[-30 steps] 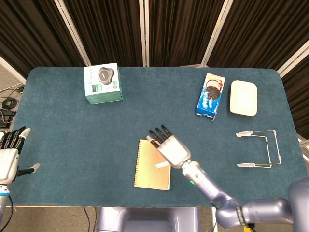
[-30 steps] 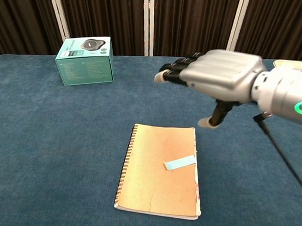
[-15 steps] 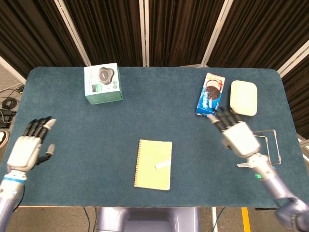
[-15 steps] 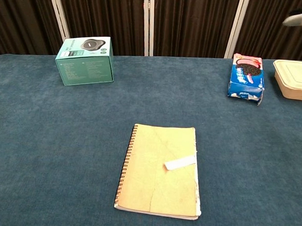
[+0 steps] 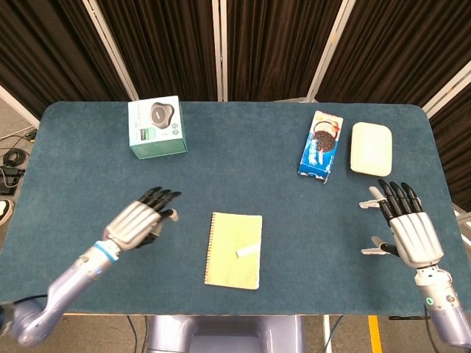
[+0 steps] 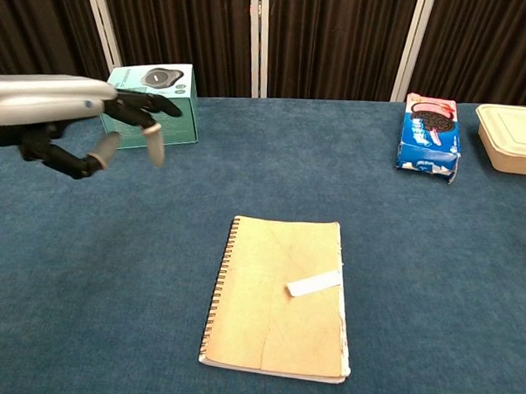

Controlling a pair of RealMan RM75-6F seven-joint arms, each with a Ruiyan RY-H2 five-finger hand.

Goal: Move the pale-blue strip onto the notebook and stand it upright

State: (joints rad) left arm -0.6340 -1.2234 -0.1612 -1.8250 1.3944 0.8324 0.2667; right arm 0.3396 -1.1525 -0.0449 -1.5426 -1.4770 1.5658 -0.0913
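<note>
- The pale-blue strip [image 6: 314, 284] lies flat on the spiral notebook [image 6: 275, 320], near its right edge, well right of the left hand's fingertips.
- In the last second the right hand [image 5: 411, 231] pulled away from the notebook to the table's right side while the left hand [image 5: 138, 223] swung in; the right is spread, the left partly closed, both empty (standing the strip likely remains).
- One strip, one notebook, one teal box [image 5: 156, 127], one cookie pack [image 5: 321, 146], one cream container [image 5: 371, 149].
</note>
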